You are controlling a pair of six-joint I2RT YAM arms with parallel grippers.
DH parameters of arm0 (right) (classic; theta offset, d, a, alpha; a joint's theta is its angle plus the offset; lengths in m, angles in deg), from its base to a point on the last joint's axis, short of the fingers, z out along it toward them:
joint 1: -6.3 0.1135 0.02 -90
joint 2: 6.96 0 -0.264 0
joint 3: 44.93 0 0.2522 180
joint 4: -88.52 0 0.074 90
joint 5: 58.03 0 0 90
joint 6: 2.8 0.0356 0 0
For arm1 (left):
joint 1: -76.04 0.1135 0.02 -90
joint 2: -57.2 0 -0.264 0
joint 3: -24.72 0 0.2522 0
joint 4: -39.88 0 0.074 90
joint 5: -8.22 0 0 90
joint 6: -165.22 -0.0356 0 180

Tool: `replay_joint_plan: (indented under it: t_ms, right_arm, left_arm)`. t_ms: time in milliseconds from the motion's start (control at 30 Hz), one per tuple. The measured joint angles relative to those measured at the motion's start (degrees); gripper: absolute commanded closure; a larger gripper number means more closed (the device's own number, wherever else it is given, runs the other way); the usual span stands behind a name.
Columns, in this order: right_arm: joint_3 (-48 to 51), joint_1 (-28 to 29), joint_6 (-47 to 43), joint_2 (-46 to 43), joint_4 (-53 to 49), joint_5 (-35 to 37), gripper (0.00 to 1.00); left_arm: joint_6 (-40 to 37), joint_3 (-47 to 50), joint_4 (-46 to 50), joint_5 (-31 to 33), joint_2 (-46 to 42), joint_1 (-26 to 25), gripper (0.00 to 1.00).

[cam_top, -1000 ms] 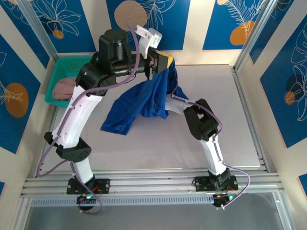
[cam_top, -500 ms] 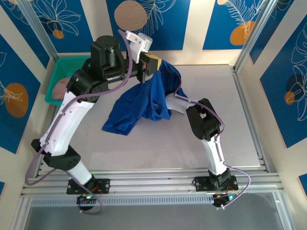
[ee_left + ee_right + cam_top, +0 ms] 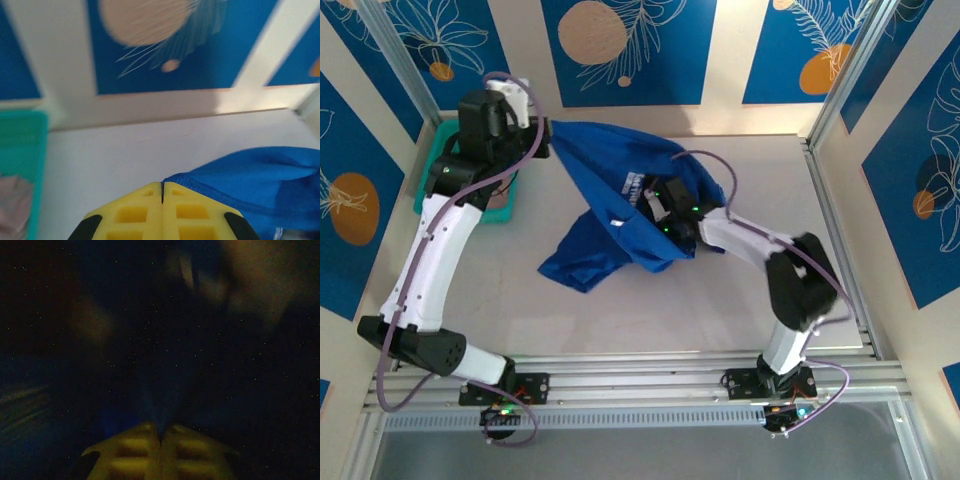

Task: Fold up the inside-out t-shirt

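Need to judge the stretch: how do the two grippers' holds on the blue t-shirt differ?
The left gripper pinches a hemmed edge of the t-shirt in the open; the right gripper is wrapped in its dark folds. Left sits far-left by the teal bin; right sits mid-table. Both are shut on it.

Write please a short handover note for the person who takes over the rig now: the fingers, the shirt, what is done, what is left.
Left gripper: fingers shut on a stitched edge of the t-shirt, held up near the far left corner of the table.
Right gripper: fingers shut under the cloth at mid-table; fabric appears pinched between them.
T-shirt: stretched between the two grippers, its lower part bunched on the table.
Done: both grips taken; no fold made yet.
Left: spread it flat, then fold.
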Motion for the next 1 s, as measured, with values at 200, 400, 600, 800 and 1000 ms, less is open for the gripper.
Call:
replay_joint_plan:
  t_ms: [200, 400, 600, 800, 1000]
  right_arm:
    - [0.9, -0.1, 1.1, -6.9, 7.5, -5.2, 1.0]
    - [-3.1, 0.7, 1.3, -4.9, 8.7, -8.5, 1.0]
    - [-5.8, -4.1, 2.8, -8.6, 9.9, -15.4, 1.0]
    - [-5.8, -10.3, 6.9, -15.1, 16.0, -25.6, 1.0]
    - [-3.5, -13.8, 8.0, -17.0, 20.4, -32.7, 1.0]
  left_arm:
    - [2.8, 12.3, -4.7, -2.6, -1.6, 0.8, 1.0]
    - [5.3, 17.0, -9.5, -5.4, 0.8, -2.3, 1.0]
    - [5.9, 21.1, -10.7, -0.8, 3.6, -1.4, 1.0]
    - [5.9, 24.5, -11.6, 3.9, 10.4, -1.2, 1.0]
    - [6.4, 29.6, -12.7, 5.4, 13.7, -1.2, 1.0]
